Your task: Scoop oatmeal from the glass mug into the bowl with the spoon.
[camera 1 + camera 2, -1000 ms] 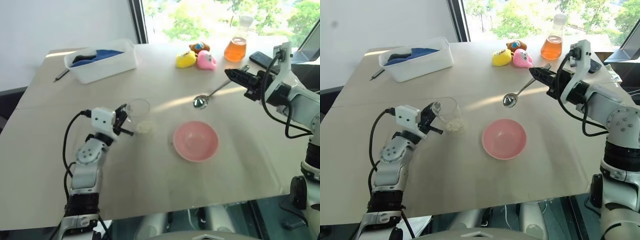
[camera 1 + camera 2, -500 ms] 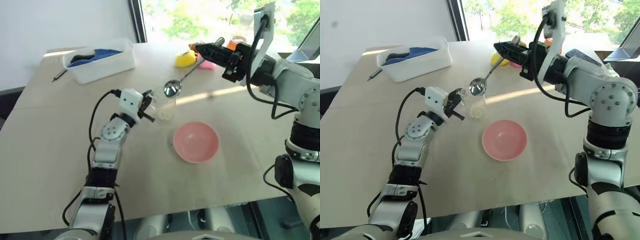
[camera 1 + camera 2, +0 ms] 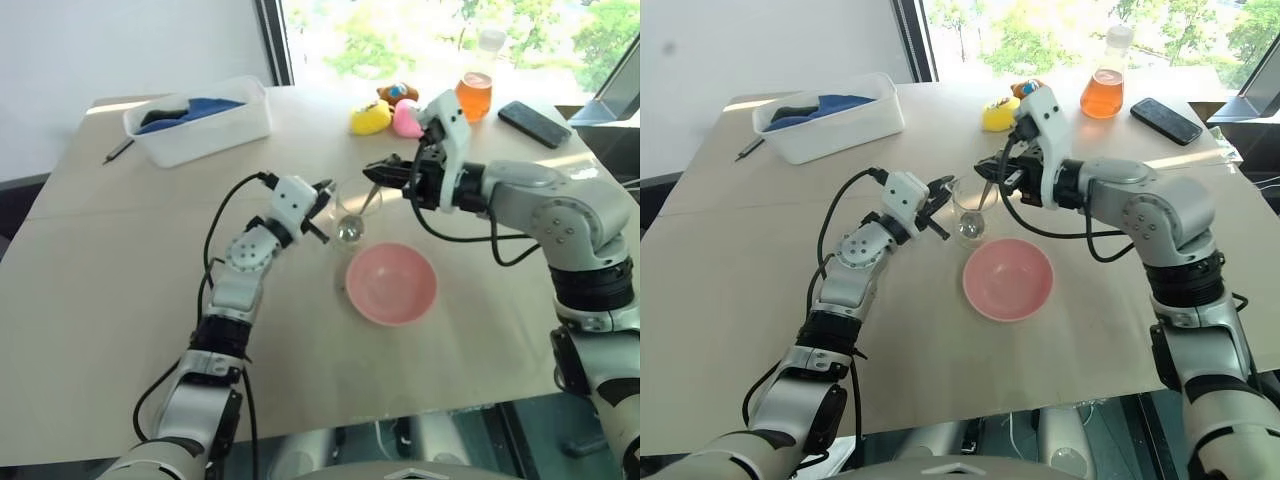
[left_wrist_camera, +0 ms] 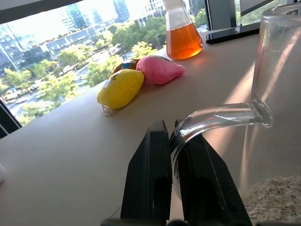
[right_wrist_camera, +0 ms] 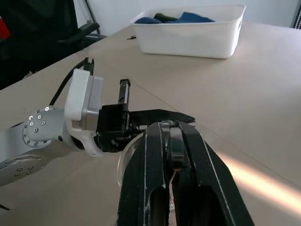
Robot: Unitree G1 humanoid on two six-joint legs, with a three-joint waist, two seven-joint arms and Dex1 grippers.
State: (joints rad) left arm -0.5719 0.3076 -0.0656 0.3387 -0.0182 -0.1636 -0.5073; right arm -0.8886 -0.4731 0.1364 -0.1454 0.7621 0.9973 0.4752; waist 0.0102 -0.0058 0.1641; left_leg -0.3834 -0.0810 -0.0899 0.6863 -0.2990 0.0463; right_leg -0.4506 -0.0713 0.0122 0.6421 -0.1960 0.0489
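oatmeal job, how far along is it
Done: the left gripper is shut on the glass mug's handle, and the right gripper holds the spoon. In hand: the spoon's bowl is down inside the mug, at the oatmeal. Left: the pink bowl looks empty, so no scoop has been carried over.

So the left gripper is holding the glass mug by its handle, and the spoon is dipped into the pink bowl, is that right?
Not quite. The left gripper does hold the glass mug by its handle, but the spoon is dipped into the mug, not the bowl, as the right eye view shows.
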